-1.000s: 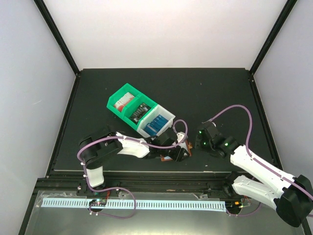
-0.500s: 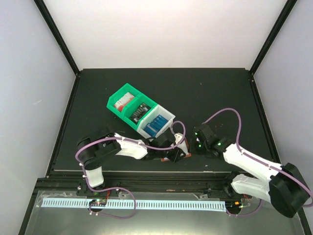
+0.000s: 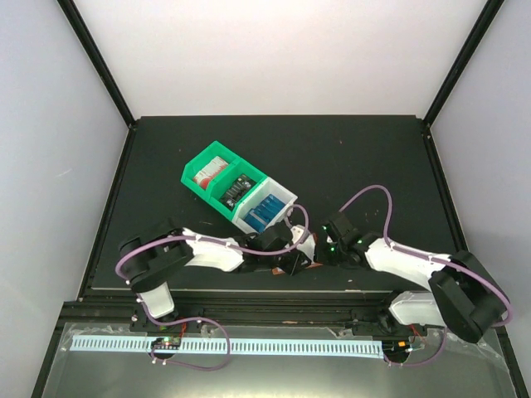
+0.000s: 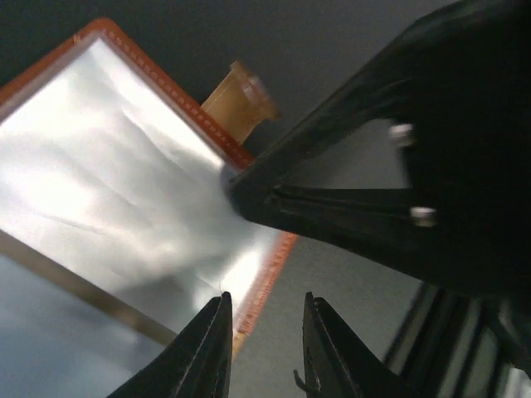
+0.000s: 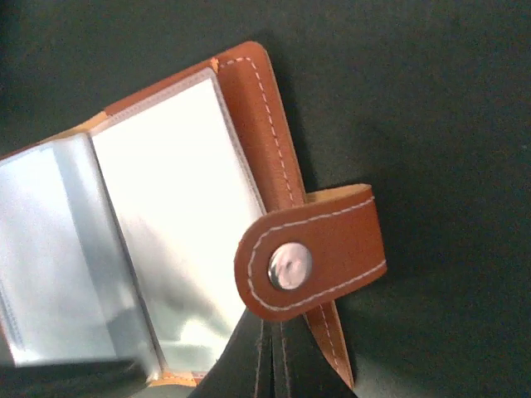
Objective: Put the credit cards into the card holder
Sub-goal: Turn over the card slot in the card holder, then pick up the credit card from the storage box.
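On the table [image 3: 373, 157], close to the middle of its front edge: card holder [image 3: 314, 264], brown, lying open with the clear pockets [image 5: 178, 199] facing up. Snap tab [image 5: 332, 240] folded over the brown stitched border, its metal stud [image 5: 289, 267] on top. Right gripper [image 5: 267, 332]: closed, both fingers pressed together with only a thin line between them, the tip just under the snap tab at the edge of the holder. From the left wrist camera, this same tip seen touching the clear pocket right beside the stitched border. Whether something thin pinched there or not, impossible to tell. Left gripper [image 4: 265, 300]: open by a narrow gap, with dark table showing between the fingers [image 4: 207, 356] and nothing clamped. One finger just beside the stitched corner of the holder, low over it. Both grippers at the holder from opposite sides, the left one from the left, the right one from the right. Further back and a little left of the middle of the table, apart from the holder: green bin [image 3: 192, 166] and white bin [image 3: 286, 192], touching side by side, set diagonally. Red and white credit cards [image 3: 207, 172] in the far compartment of the green bin, black credit cards [image 3: 238, 189] in its near compartment. Blue credit cards [image 3: 265, 207] in the white bin, the bin nearest to the holder.
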### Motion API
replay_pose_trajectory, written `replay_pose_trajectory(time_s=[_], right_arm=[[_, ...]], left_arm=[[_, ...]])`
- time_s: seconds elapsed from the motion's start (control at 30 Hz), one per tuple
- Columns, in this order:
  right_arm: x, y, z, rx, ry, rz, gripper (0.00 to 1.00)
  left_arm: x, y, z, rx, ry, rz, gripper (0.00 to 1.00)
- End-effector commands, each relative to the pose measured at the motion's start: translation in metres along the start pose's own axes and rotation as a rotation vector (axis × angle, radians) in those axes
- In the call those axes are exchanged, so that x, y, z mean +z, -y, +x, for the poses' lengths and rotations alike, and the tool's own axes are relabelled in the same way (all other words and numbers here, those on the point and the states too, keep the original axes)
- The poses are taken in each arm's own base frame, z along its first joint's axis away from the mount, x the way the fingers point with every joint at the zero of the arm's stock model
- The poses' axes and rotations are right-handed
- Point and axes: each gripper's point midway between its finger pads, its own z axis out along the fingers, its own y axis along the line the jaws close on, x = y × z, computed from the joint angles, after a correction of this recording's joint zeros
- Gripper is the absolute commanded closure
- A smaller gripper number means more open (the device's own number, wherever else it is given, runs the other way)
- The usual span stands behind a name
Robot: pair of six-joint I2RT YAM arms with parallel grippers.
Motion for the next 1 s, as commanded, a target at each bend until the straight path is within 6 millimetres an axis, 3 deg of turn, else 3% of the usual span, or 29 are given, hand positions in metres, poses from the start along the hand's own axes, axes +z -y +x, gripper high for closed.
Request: replay_pose_trajectory(time_s=[0.0,0.13,0.23,0.4,0.6,0.77,0.97], right_arm=[[0.008,0.015,-0.005,-0.014,0.032,0.069,0.99],[0.008,0.008,-0.009,-0.035,0.034,0.069,0.99],[-0.004,0.001,-0.019,-0.062,0.085,0.109,0.98],[-0.024,-0.016,-0.028,-0.125,0.144,0.172,0.91],[-0.022,-0.046,-0.022,-0.228,0.136,0.239,0.77],[-0.013,-0.062,-0.017,-0.291,0.118,0.315,0.65],[-0.003,-0.064,-0.011,-0.294,0.085,0.345,0.54]], left_arm=[[-0.031,0.02,-0.023,0.001,0.085,0.024,0.74],[-0.062,0.018,-0.04,-0.004,0.163,-0.047,0.73],[-0.085,0.008,-0.051,0.001,0.211,-0.148,0.69],[-0.128,-0.009,-0.07,0.007,0.271,-0.302,0.58],[-0.18,-0.031,-0.086,-0.051,0.353,-0.387,0.48],[-0.2,-0.043,-0.086,-0.092,0.367,-0.397,0.43],[-0.204,-0.06,-0.085,-0.141,0.343,-0.386,0.42]])
